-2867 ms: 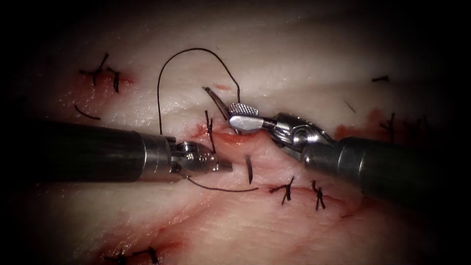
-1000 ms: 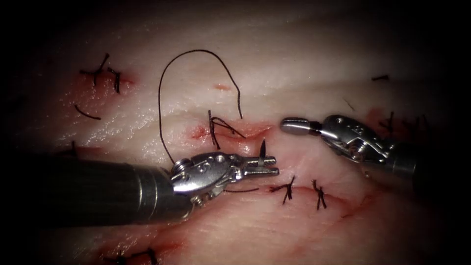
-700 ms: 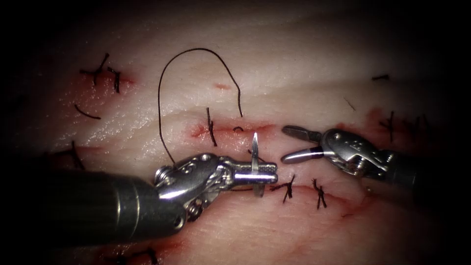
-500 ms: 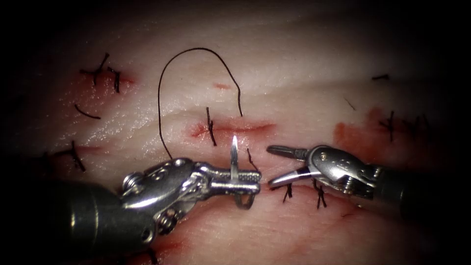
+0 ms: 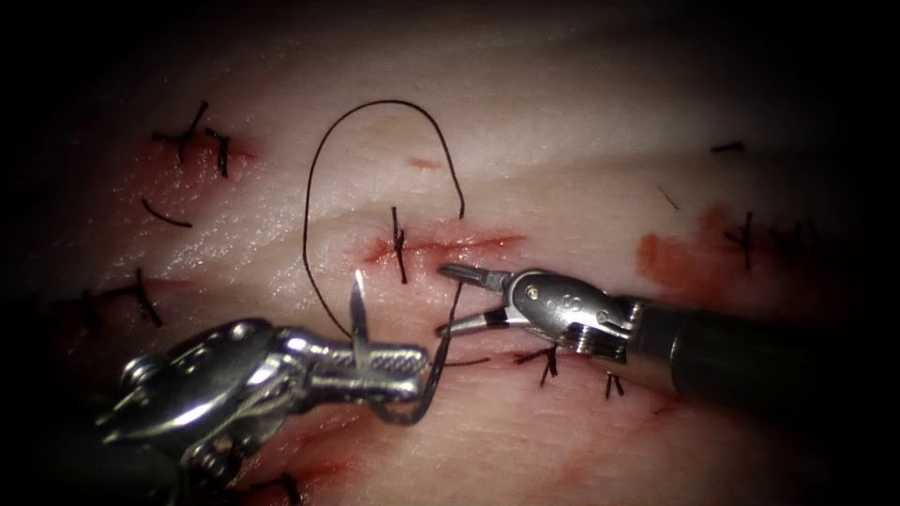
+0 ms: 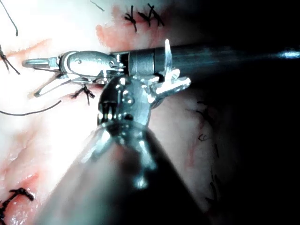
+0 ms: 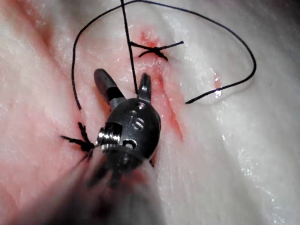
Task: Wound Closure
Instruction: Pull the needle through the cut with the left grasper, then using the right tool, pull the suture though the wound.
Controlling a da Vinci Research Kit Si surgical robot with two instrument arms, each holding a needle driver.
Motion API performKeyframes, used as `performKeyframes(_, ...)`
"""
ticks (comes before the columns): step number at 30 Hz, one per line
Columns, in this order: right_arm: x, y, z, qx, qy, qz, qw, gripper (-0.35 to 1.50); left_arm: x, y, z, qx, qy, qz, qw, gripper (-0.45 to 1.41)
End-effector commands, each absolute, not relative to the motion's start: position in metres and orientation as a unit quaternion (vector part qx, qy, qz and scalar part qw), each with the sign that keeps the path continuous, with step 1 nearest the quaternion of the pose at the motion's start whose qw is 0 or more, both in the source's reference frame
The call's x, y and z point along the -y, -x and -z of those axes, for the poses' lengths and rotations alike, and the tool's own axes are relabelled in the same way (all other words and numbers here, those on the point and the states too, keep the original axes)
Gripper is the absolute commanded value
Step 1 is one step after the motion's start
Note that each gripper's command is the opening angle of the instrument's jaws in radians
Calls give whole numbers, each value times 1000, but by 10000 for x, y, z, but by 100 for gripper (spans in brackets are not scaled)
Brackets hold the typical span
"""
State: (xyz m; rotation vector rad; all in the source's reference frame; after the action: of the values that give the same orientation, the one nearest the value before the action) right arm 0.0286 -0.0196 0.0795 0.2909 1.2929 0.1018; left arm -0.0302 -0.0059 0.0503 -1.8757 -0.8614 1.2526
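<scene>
Curved steel needle (image 5: 357, 309), thin and bright, clamped crosswise in the closed jaws of the left tool (image 5: 398, 360) near mid-curve, sharp tip standing up above the jaws, rest of the curve dipping dark below them; out of the tissue (image 5: 562, 141), held above it left of and below the cut (image 5: 441, 247). Seen again in the left wrist view, tip up, across the same jaws (image 6: 168, 56). Black thread (image 5: 375, 105), fine and wiry, looping in a tall arch over the pale, glistening surface and running down between the spread jaws of the right tool (image 5: 448, 300); jaws wide apart and holding nothing, thread passing through the gap in the right wrist view (image 7: 129, 51). Cut short and reddish, rimmed with red fluid (image 5: 670, 262). Knotted stitch (image 5: 399, 245) across it, dark and bristly, more knots (image 5: 546, 364) below.
</scene>
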Motion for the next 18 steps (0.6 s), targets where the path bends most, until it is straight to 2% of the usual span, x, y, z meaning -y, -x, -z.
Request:
performKeyframes(1, 193, -293, -810, -588, -134, -41, 797, 89, 56, 305, -503, 331, 728, -486, 352, -45)
performKeyframes(3, 195, -285, -826, -572, -135, -40, 808, 73, 50, 291, -489, 322, 737, -487, 341, -45)
performKeyframes(7, 196, -277, -842, -558, -135, -44, 818, 63, 44, 274, -473, 307, 746, -484, 339, -45)
performKeyframes(9, 199, -278, -849, -556, -135, -46, 819, 44, 44, 271, -467, 306, 747, -482, 340, -45)
performKeyframes(11, 201, -282, -849, -554, -136, -48, 820, -1, 46, 276, -468, 303, 748, -483, 341, -45)
performKeyframes(12, 201, -283, -848, -554, -137, -49, 819, -35, 46, 278, -469, 302, 748, -483, 341, -45)
performKeyframes(18, 194, -272, -819, -557, -122, -78, 818, -35, 48, 273, -471, 290, 755, -488, 330, -45)
